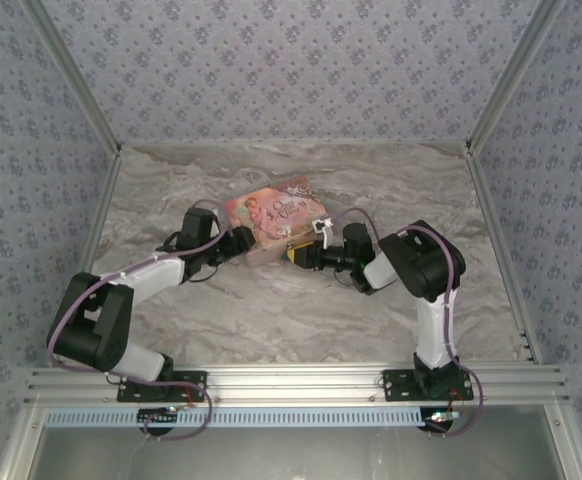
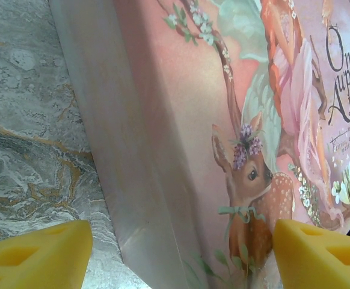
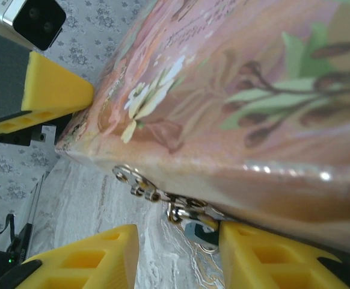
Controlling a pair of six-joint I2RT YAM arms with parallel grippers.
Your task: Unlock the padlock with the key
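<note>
The pink illustrated box lies mid-table, between my two grippers. My left gripper is open, its yellow fingers spread wide on either side of the box's near corner. My right gripper is open too, low at the box's front side. The tiny blue padlock hangs there from a silvery hasp. It sits between my right fingers, against the right-hand finger. The key is hidden.
The marble tabletop has free room in front of and behind the box. Wallpapered walls with metal frame posts close off the back and both sides. In the right wrist view, the left gripper's finger touches the box's far corner.
</note>
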